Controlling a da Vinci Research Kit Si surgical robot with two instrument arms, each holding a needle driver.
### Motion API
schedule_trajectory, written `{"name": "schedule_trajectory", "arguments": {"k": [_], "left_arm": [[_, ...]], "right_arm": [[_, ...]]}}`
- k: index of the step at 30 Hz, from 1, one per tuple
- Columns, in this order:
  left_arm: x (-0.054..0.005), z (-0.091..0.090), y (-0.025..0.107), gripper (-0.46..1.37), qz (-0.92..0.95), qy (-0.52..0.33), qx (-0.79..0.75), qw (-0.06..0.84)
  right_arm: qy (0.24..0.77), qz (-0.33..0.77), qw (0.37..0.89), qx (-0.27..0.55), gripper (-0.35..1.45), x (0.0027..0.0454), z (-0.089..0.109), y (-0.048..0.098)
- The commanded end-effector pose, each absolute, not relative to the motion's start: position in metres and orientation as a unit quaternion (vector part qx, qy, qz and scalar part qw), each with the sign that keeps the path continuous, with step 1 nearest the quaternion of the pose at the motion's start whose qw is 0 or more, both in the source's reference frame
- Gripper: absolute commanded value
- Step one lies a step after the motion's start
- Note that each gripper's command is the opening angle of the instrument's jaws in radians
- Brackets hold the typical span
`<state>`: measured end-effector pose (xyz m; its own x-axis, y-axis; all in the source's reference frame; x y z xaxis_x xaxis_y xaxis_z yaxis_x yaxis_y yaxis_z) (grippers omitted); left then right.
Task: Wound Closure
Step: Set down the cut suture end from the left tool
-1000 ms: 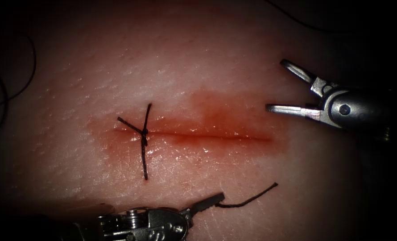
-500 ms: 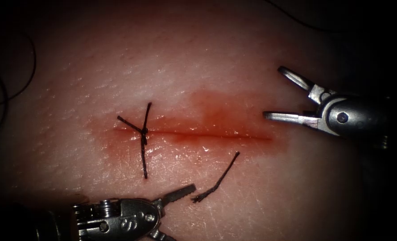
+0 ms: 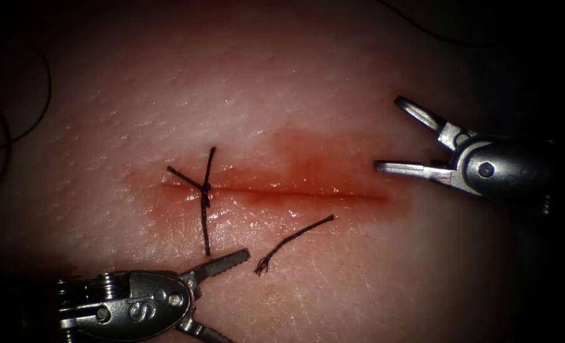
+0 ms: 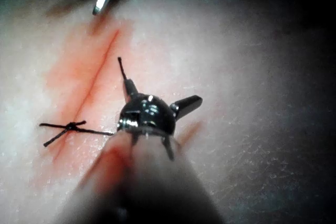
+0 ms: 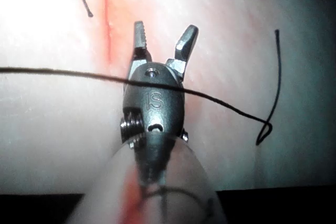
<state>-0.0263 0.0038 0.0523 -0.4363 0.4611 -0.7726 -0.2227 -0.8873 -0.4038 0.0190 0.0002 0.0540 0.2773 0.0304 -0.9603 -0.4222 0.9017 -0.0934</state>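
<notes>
The tissue (image 3: pixel 333 89) carries a straight cut (image 3: pixel 295 192) ringed with red fluid (image 3: pixel 308 162). Near the cut's left end sits a tied knot (image 3: pixel 204 188), its short dark tails crossing the cut.

The left tool (image 3: pixel 222 295), at the near edge of the tissue, has its jaws spread and holds nothing. Just to the right of its upper jaw a loose cut end of thread (image 3: pixel 293 240) lies on the tissue, apart from the tool, on the near side of the cut, its frayed end closest to the jaw.

The right tool (image 3: pixel 397 134) hangs off the cut's right end, jaws wide apart and empty. In the right wrist view a long strand of thread (image 5: pixel 68 73) runs across in front of this tool (image 5: pixel 164 39).
</notes>
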Motion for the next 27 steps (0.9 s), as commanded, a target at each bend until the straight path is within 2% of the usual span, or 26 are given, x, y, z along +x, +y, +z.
{"name": "schedule_trajectory", "arguments": {"k": [1,19,23,25,27], "left_arm": [[-0.0263,0.0518,0.004,0.85,0.837,-0.119,-0.494,0.201],[-0.026,0.0491,0.007,0.78,0.82,-0.099,-0.525,0.205],[-0.026,0.0495,0.0074,0.68,0.819,-0.097,-0.527,0.207],[-0.0262,0.0499,0.0075,0.68,0.819,-0.095,-0.527,0.205],[-0.0267,0.0508,0.0072,0.81,0.814,-0.105,-0.523,0.23]], "right_arm": [[0.584,0.143,0.782,-0.166,1.44,0.019,0.054,0.0002],[0.582,0.142,0.783,-0.165,1.45,0.0192,0.054,0.0001],[0.582,0.142,0.783,-0.165,1.44,0.0193,0.0541,0.0],[0.582,0.142,0.784,-0.164,1.44,0.0193,0.0541,-0.0001],[0.581,0.139,0.785,-0.162,1.45,0.0193,0.0539,-0.0003]]}}
